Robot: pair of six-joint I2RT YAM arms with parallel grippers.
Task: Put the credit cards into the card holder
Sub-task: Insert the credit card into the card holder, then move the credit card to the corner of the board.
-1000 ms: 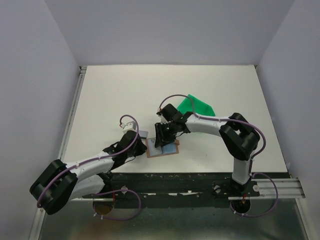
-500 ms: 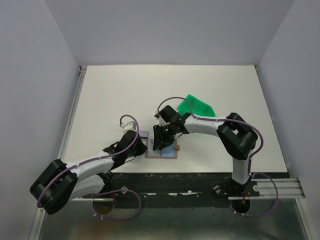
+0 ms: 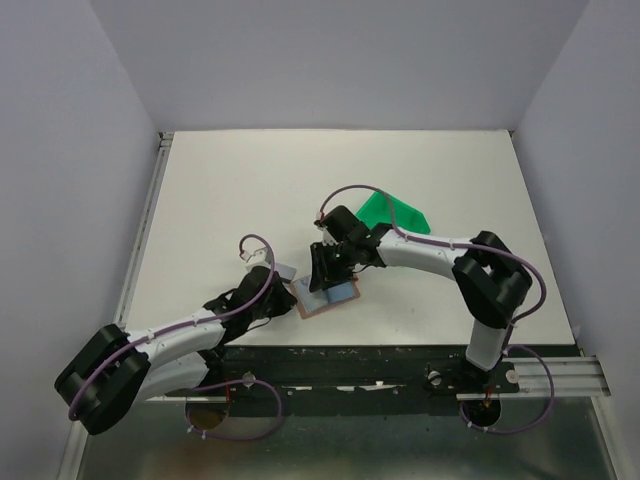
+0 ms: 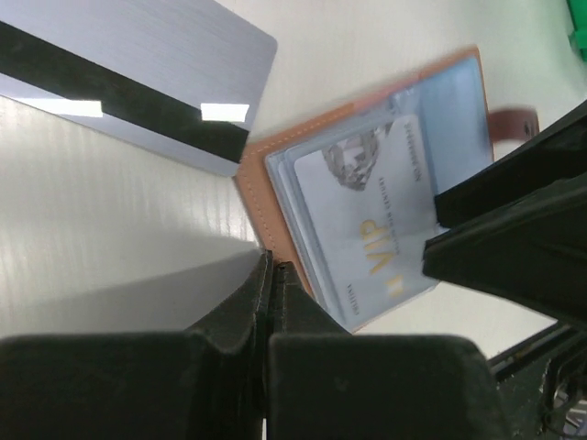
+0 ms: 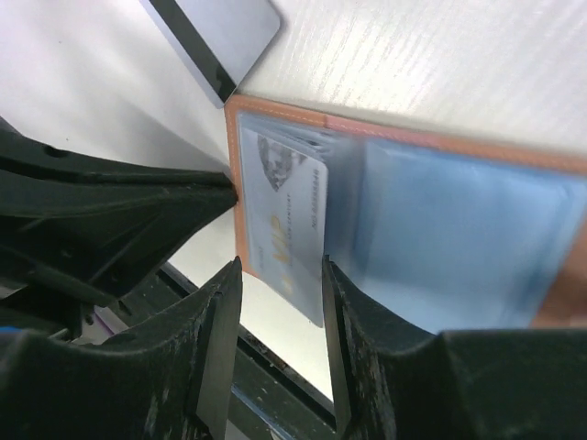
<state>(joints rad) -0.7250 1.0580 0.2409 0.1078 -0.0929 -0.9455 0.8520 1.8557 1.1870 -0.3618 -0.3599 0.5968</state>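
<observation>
Card holder (image 4: 261, 202) lies open on white table (image 3: 250, 190) near the front edge, between both arms; green bin (image 3: 395, 212) sits behind right arm, well apart from holder; right gripper (image 5: 280, 266) is half spread and seems to press on VIP card's edge, card partly in left pocket, lying within holder edges; left gripper (image 4: 272, 270) is pressed together, tip touching holder's leather edge, looks like pinning; silver card (image 4: 138, 73) with black stripe lies flat just beside holder corner, untouched; change: half a second ago holder lay square to table edge, now it is skewed, left arm has slid lower; likely the push turns holder instead of seating card; one card half in, one left
</observation>
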